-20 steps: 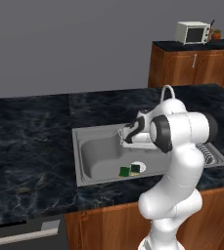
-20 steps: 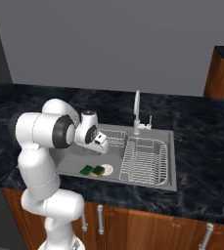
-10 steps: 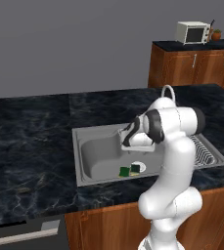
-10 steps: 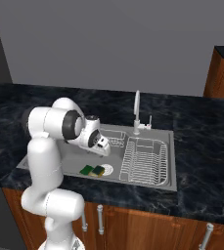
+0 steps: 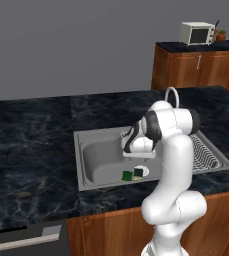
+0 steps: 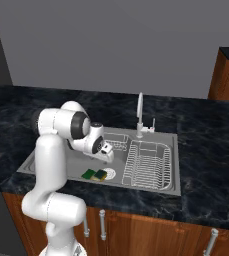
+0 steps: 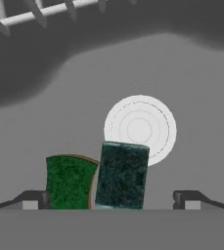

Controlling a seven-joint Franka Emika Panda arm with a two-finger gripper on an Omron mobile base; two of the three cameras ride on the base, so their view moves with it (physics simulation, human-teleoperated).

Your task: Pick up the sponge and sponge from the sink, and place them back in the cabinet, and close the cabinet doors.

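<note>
Arm swung lower over sink (image 5: 86,172); gripper (image 7: 111,197) jaws wide apart, empty, above two touching sponges (image 7: 122,175) by drain (image 7: 140,128).

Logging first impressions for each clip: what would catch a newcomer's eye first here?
The white arm bends over the sink, its open gripper above two sponges lying side by side on the basin floor, touching the round white drain. A wire basket fills the sink's other half.

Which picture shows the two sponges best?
The hand view: both sponges lie close and large beside the white drain. The left base view and right base view show them small in the sink.
</note>
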